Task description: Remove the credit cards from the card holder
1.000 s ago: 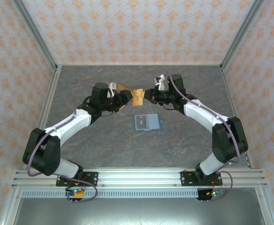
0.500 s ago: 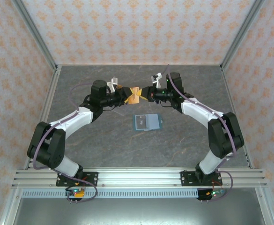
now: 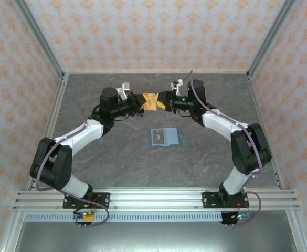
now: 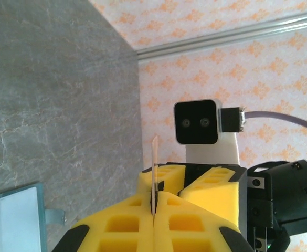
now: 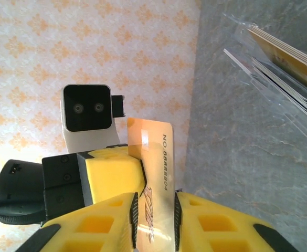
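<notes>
Basically only left hand pinched orange credit card (image 3: 151, 101) mid-air: left hand (image 3: 142, 104) clamped on faces, right hand (image 3: 161, 102) open around edges. Card holder (image 3: 165, 136) lay on tabletop (image 3: 116, 157), nearer bases.

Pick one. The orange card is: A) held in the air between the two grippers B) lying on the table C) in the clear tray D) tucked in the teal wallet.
A: the left gripper pinches the orange card above the table, where the right gripper meets it.
</notes>
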